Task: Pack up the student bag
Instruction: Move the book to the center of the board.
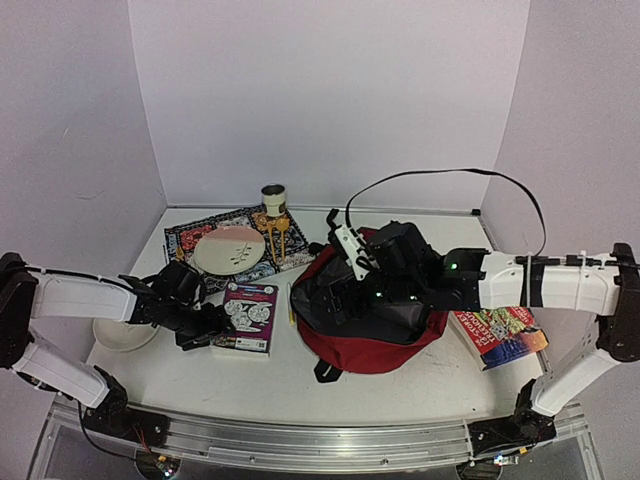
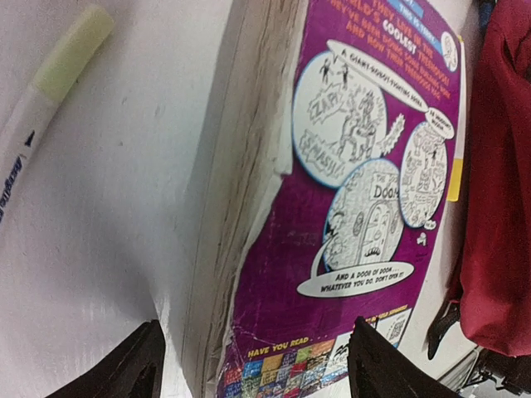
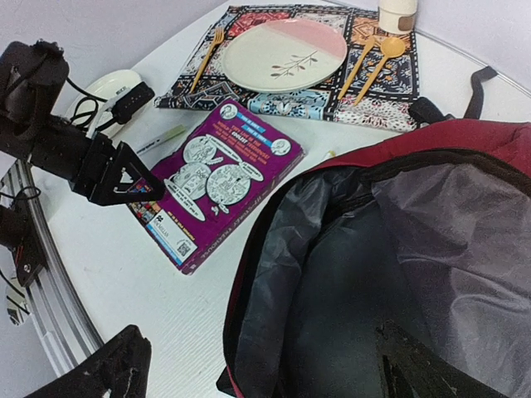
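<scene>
My top camera sits above and behind the arm bases [image 1: 108, 405], looking down over the whole white table [image 1: 420, 395]. My left wrist view presses very close on the purple cartoon-covered paperback book [image 2: 365, 166]. My right wrist view looks down from farther back over the dark-red fabric backpack [image 3: 332, 265]. All three share that book.

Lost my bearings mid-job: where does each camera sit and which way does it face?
Top external: above and behind the bases, looking down on the table; left arm and right arm both show.
Left wrist: on the left arm, looking down close on the book; left tool open, fingers at the bottom edge.
Right wrist: above the bag, looking into it and across to the left arm; right tool open at the bottom edge.
Shared: book and bag show in all three.
</scene>
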Controlling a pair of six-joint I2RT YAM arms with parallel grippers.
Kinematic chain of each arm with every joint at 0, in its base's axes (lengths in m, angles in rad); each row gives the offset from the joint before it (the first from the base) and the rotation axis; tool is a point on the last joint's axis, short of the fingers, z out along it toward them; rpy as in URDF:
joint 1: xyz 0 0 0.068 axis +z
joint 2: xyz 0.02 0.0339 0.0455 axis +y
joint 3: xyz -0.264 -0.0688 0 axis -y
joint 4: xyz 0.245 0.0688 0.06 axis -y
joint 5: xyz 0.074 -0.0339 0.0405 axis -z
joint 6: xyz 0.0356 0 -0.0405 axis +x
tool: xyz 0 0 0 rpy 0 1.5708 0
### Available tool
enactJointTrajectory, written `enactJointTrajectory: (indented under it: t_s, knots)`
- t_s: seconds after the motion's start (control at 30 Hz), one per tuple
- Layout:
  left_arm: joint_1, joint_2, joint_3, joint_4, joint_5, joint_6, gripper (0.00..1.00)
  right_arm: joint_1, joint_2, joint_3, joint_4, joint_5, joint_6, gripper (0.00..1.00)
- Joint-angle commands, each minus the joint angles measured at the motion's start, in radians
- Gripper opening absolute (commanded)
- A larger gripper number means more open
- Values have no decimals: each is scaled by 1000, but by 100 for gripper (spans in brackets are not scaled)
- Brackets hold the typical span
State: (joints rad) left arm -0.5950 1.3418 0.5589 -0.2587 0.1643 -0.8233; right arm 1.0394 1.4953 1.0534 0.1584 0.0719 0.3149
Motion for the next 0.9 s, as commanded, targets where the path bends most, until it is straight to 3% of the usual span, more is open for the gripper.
enactJointTrajectory:
  t_s: [0.0,0.4,0.87]
  knots:
    - [4,-24,-42,76,94,-39,75,38,38,30,51,31,0,94]
    - [4,-170,-70,136,193,-143,66,79,109,81,69,25,-25,94]
    - [4,-130,-158,296,199,-240,61,99,135,89,86,10,-57,94]
